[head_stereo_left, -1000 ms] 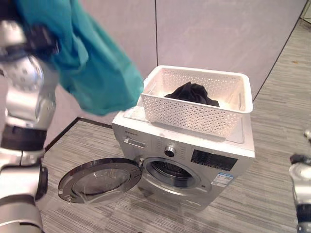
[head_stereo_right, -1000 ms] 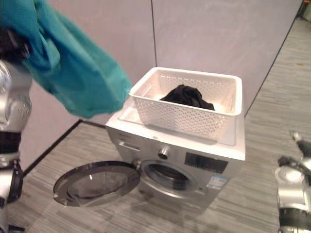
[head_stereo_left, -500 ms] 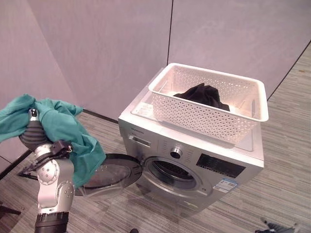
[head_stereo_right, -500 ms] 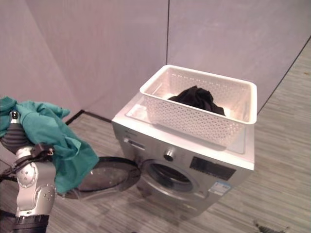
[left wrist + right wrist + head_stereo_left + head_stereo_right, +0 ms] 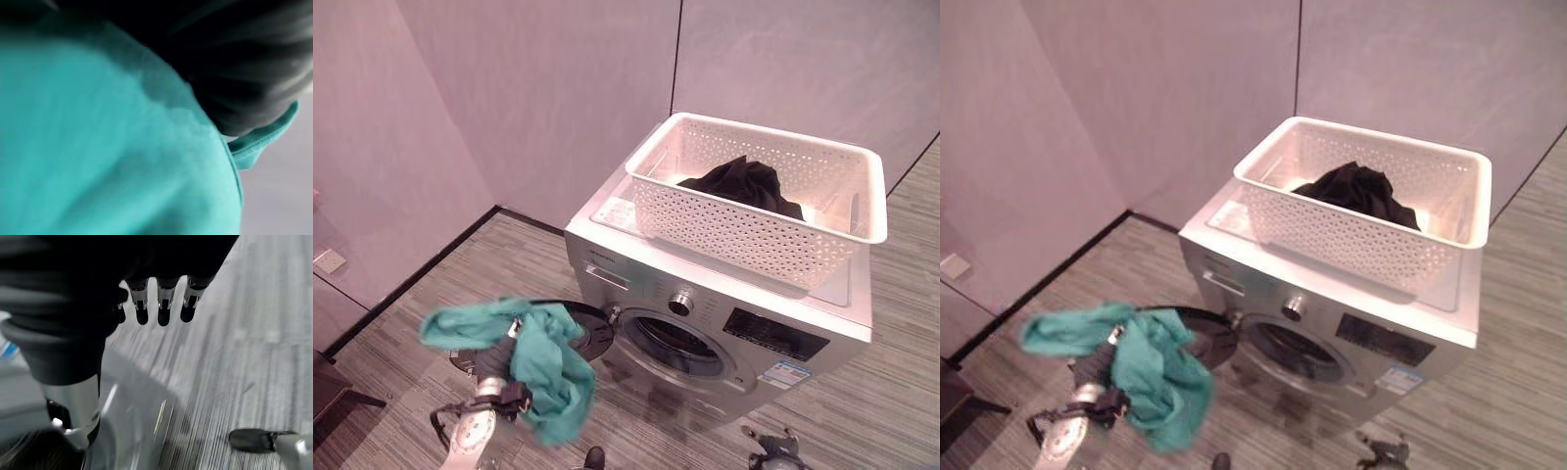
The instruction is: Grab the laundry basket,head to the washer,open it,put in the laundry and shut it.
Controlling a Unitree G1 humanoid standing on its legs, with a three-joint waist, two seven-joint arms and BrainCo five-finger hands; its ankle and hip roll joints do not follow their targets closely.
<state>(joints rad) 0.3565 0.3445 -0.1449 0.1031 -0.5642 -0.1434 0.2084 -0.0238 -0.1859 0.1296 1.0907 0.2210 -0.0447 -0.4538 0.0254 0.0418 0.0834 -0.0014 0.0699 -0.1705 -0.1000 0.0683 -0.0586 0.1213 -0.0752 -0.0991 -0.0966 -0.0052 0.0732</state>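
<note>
A silver washer [image 5: 724, 323] stands against the wall with its round door [image 5: 595, 331] swung open to the left and its drum opening [image 5: 675, 343] dark. On top of it sits a white perforated laundry basket [image 5: 744, 230] holding a black garment [image 5: 744, 184]. My left hand [image 5: 492, 362] is low in front of the open door, with a teal cloth [image 5: 543, 367] bunched around it and hanging down; the same teal cloth [image 5: 98, 147] covers the hand in the left wrist view. My right hand [image 5: 769, 446] hangs low by the washer's front, its fingers [image 5: 164, 308] relaxed over the floor, holding nothing.
Grey partition walls [image 5: 538, 88] close off the back and left, with a black baseboard along the striped floor [image 5: 421, 313]. A dark object [image 5: 328, 387] sits at the far left edge. A wall socket [image 5: 328, 259] is low on the left wall.
The camera has shifted. My left arm has swung the teal cloth down from head height to low in front of the open washer door. Basket and black garment stay put.
</note>
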